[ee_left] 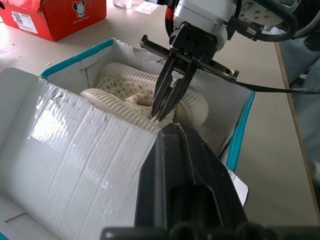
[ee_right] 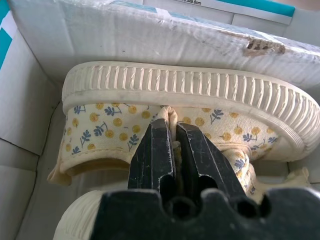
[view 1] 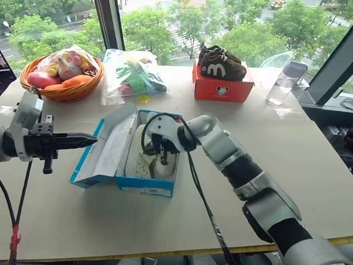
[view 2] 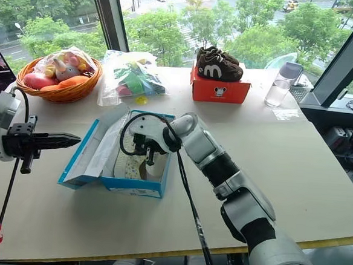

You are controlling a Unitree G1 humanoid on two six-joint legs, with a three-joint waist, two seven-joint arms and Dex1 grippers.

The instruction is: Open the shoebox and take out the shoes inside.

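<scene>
Left gripper (view 1: 90, 141): fingers pressed together, holding nothing, level, just left of the box's open lid.
Box (view 1: 139, 187): on the desk (view 1: 295, 171), mid-front, lid (view 1: 102, 148) folded open leftward.
Shoes (ee_left: 125, 92): inside the box.
Right gripper (ee_left: 162, 110): reaching down into the box, fingers pinching one shoe's cloth upper.

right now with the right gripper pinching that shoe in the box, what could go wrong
The right gripper holds only a thin fabric edge of one shoe, so it may slip out on lifting. The shoes sit tight in the shoebox, so the box could drag along; the shut left gripper is not holding it.
</scene>
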